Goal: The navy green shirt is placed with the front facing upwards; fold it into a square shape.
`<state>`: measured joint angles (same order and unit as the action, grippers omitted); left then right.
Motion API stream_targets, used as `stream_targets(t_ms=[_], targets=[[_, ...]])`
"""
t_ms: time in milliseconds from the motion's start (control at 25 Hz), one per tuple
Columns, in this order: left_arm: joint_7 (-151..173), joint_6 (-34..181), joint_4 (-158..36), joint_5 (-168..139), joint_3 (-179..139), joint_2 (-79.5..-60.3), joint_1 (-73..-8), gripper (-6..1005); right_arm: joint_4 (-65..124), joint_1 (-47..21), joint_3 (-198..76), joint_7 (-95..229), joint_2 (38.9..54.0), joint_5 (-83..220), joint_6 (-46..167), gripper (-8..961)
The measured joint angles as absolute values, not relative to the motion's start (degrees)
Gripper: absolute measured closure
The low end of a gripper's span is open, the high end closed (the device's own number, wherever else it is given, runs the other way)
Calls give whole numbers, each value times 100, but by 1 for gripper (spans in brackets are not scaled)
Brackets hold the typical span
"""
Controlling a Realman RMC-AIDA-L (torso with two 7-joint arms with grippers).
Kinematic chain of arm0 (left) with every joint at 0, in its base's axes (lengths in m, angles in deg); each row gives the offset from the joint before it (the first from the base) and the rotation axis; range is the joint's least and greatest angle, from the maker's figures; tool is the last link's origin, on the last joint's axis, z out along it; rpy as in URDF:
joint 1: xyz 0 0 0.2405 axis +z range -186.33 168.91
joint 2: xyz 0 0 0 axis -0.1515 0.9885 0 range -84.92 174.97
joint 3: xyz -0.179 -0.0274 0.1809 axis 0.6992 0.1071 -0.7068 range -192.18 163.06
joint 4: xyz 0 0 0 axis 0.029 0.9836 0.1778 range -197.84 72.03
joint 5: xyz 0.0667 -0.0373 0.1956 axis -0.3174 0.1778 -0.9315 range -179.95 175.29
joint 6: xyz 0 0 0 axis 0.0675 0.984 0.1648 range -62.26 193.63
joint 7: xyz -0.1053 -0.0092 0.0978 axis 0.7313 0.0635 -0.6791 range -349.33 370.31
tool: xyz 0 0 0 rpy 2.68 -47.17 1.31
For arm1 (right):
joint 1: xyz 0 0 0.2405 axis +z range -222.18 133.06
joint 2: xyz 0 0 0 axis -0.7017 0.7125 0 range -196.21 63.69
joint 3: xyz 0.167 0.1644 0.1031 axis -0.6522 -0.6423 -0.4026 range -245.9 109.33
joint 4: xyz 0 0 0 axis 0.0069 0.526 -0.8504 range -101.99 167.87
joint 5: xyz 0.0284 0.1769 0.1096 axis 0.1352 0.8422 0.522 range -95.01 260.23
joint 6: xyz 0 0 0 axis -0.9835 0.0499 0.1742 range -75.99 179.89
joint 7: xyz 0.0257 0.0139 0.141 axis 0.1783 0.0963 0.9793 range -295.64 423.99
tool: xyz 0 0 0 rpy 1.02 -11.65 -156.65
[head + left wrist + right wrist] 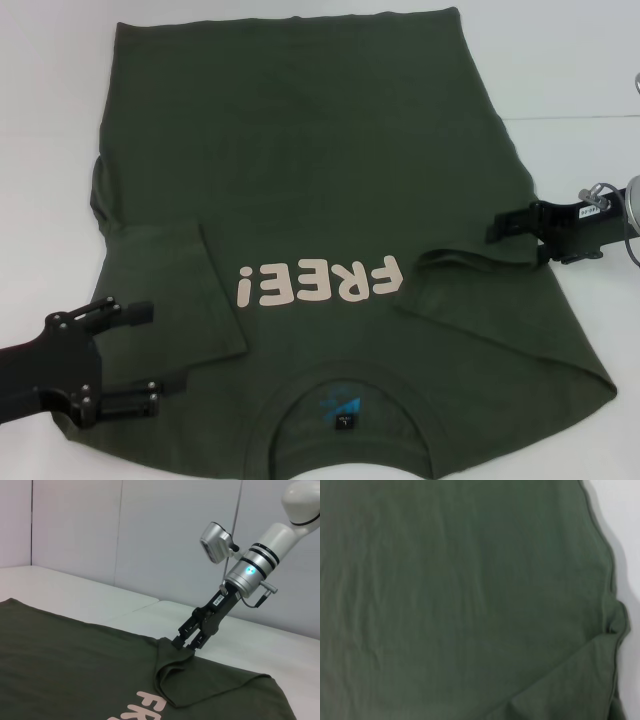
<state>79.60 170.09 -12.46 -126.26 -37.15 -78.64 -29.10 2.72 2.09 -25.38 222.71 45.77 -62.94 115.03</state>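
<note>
The navy green shirt (pixel 320 180) lies flat with its front up, pink "FREE!" lettering (pixel 318 282) and the collar (pixel 345 400) nearest me. Both sleeves are folded inward onto the body, the left one (pixel 205 290) and the right one (pixel 470 262). My left gripper (pixel 140 354) is open over the shirt's left shoulder with nothing between its fingers. My right gripper (pixel 492 228) (pixel 184 644) sits low at the shirt's right edge, its tip touching the raised corner of the folded right sleeve (pixel 167 647). The right wrist view shows shirt cloth (pixel 460 590), a fold and a strip of white table.
A white table (pixel 580 90) carries the shirt, with bare surface to the right and far left. Pale wall panels (pixel 125 530) stand behind the table. The shirt's hem reaches the table's far side.
</note>
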Motion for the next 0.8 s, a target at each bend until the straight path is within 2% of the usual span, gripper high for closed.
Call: stream_targets(t_ms=[800], targets=[[7964, 16840, -1391, -12610, -3673, -7848, -2905, 62, 238, -66, -2625, 21652, 4596, -4751, 10948, 116]])
